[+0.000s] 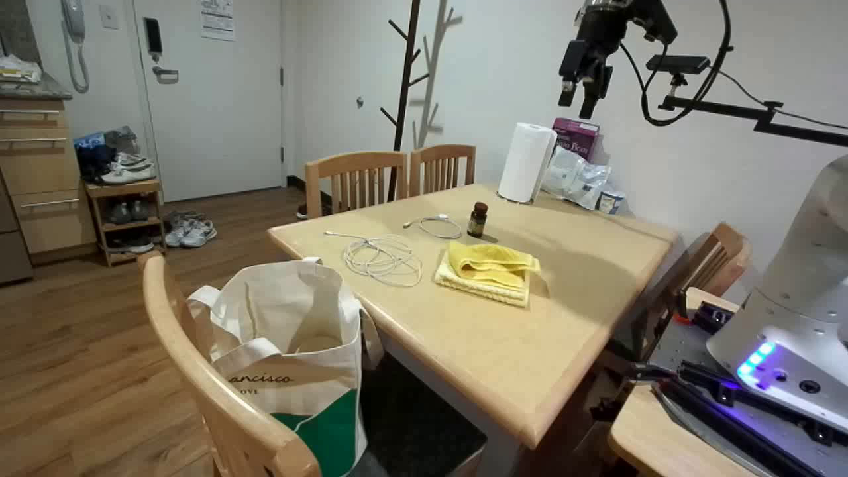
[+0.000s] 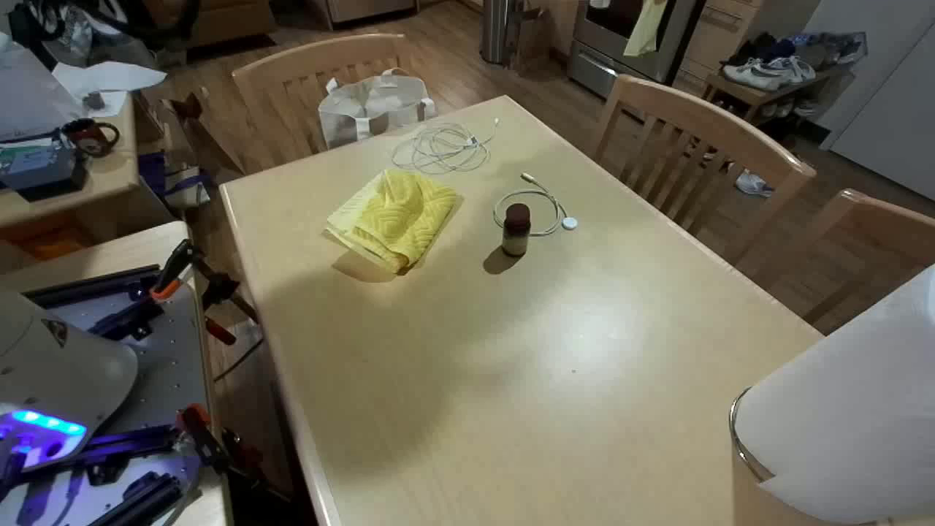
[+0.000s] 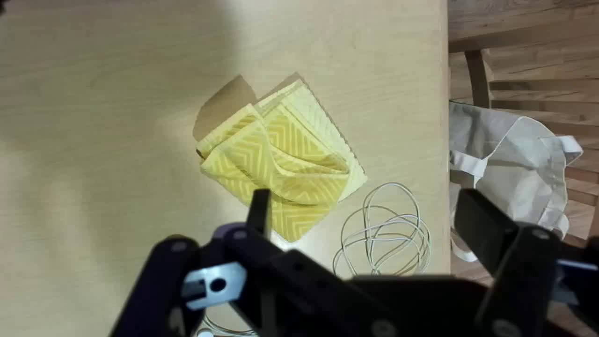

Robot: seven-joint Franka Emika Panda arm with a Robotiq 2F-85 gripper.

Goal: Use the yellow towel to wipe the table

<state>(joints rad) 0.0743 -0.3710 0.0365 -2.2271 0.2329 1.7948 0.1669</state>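
Note:
The yellow towel [image 1: 489, 268] lies folded and rumpled on the light wood table [image 1: 483, 344]. It has a yellow zigzag-patterned top fold over a paler, ribbed layer. It also shows in an exterior view [image 2: 398, 215] and in the wrist view [image 3: 290, 164]. My gripper [image 1: 576, 108] hangs high above the table, pointing down, apart from the towel. In the wrist view the gripper [image 3: 365, 206] has its fingers wide apart with nothing between them. The left finger overlaps the towel's lower part in that picture. The gripper is out of view in an exterior view.
A coiled white cable [image 1: 383, 260] lies beside the towel. A shorter cable [image 1: 440, 227] and a brown bottle [image 1: 477, 220] stand near it. A paper towel roll [image 1: 527, 162], plastic bags [image 1: 576, 179] and a purple box [image 1: 576, 136] are by the wall. Chairs and a tote bag [image 1: 291, 318] flank the table.

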